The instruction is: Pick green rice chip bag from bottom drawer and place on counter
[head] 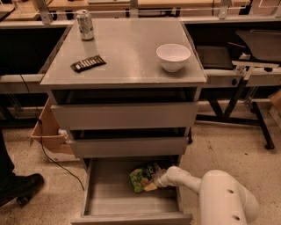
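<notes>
Bottom drawer (pixel 105 193) is pulled out, its grey tray mostly bare. I see the green rice chip bag (pixel 141 177) lying in its back right part, near the right wall. Gripper (pixel 157 180) is down in the drawer right at the bag's right edge, on the end of the white arm (pixel 206 189) that reaches in from the lower right. From here I can't tell if the claw is wide, narrow or clamped on the bag. The 2 drawers above are slightly ajar. The counter (pixel 127 52) is flat matte grey and carries 3 items: a can (pixel 85 25) at back left, a dark bar wrapper (pixel 88 63) at left, a white bowl (pixel 173 56) at right. Speckled floor (pixel 228 145); cardboard box (pixel 48 132) left of the cabinet, black cable (pixel 57 160) trailing past it, 1 black shoe (pixel 19 186) at far left. Tan workbench (pixel 131 3) runs behind.
</notes>
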`<state>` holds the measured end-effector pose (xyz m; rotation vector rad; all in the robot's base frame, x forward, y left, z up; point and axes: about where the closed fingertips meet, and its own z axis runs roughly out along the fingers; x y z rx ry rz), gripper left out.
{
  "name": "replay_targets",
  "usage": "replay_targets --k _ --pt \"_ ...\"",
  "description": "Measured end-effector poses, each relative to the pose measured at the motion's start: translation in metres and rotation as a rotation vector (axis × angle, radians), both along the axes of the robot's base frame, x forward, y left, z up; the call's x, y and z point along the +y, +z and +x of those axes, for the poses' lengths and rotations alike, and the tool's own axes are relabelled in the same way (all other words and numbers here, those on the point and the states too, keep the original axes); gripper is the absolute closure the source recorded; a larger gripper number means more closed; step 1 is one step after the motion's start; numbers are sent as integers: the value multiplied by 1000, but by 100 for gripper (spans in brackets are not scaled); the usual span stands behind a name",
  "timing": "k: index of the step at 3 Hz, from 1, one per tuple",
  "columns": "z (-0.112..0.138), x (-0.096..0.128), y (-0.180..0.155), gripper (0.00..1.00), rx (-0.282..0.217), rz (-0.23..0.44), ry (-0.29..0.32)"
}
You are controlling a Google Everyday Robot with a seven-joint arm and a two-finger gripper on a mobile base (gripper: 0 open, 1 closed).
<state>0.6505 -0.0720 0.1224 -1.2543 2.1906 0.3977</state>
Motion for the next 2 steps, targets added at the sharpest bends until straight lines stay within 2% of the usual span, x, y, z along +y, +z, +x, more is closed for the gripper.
replay_targets --k 2 --pt "-17 11 25 73 -65 38 30"
